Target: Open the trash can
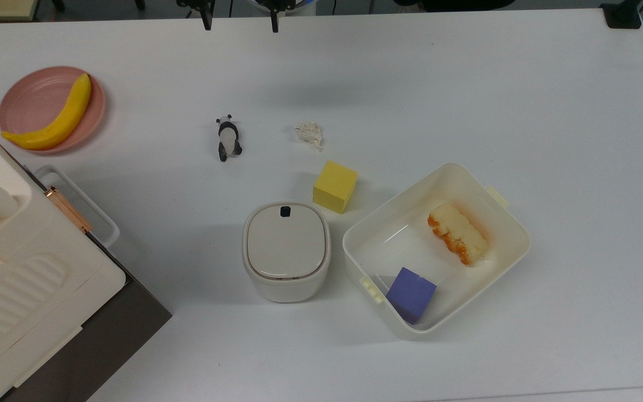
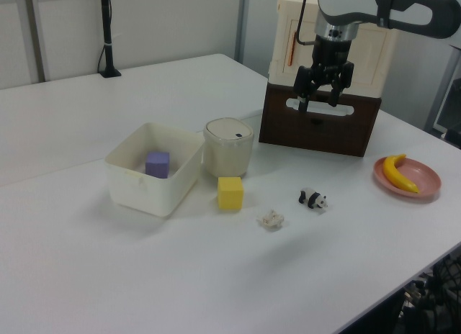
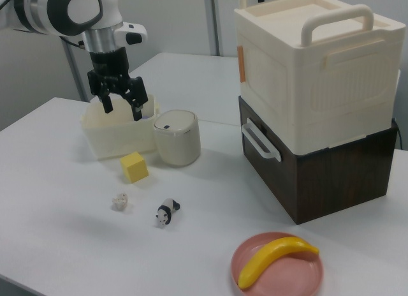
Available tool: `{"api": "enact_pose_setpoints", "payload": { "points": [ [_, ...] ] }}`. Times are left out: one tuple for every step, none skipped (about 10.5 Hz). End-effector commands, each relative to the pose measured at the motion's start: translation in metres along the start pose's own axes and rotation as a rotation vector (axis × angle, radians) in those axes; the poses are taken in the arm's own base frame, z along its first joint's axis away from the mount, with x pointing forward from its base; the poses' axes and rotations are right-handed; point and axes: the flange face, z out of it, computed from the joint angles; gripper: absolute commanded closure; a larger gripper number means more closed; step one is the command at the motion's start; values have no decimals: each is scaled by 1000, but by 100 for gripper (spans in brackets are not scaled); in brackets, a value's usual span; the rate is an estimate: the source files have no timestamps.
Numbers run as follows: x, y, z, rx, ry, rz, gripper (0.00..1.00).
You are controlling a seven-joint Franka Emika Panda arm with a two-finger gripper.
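Note:
The trash can (image 1: 286,251) stands near the middle of the table, a small cream-white rounded bin with its beige lid down flat. A small black button (image 1: 285,211) sits at the lid's far edge in the top view. The trash can (image 2: 229,147) stands between a white tub and a dark box in the left view, and the trash can (image 3: 176,138) is right of the tub in the right view. My gripper (image 1: 240,25) (image 2: 319,98) (image 3: 122,108) hangs open well above the table, apart from the bin, with nothing between its fingers.
Beside the bin is a white tub (image 1: 377,223) holding a purple block (image 1: 411,293) and a bread-like piece (image 1: 457,233). Around it lie a yellow cube (image 1: 335,187), crumpled paper (image 1: 308,132), a panda toy (image 1: 228,137), and a pink plate (image 1: 31,100) with a banana (image 1: 59,120). A big cream box (image 3: 312,66) sits on a dark box (image 3: 331,175).

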Motion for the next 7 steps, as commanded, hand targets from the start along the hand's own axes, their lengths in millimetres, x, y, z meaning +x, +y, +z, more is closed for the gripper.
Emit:
{"api": "enact_pose_setpoints", "payload": {
  "points": [
    [-12,2,-9,13,-22,-25,0],
    [-12,3,-9,13,-20,-24,0],
    [-12,3,-9,13,-20,-24,0],
    [-12,1,-8,13,-24,-25,0],
    [-11,-1,-7,13,-25,-30,0],
    [-11,-1,-7,13,-24,-30,0],
    [-10,-2,-6,12,-27,-33,0]
  ]
}}
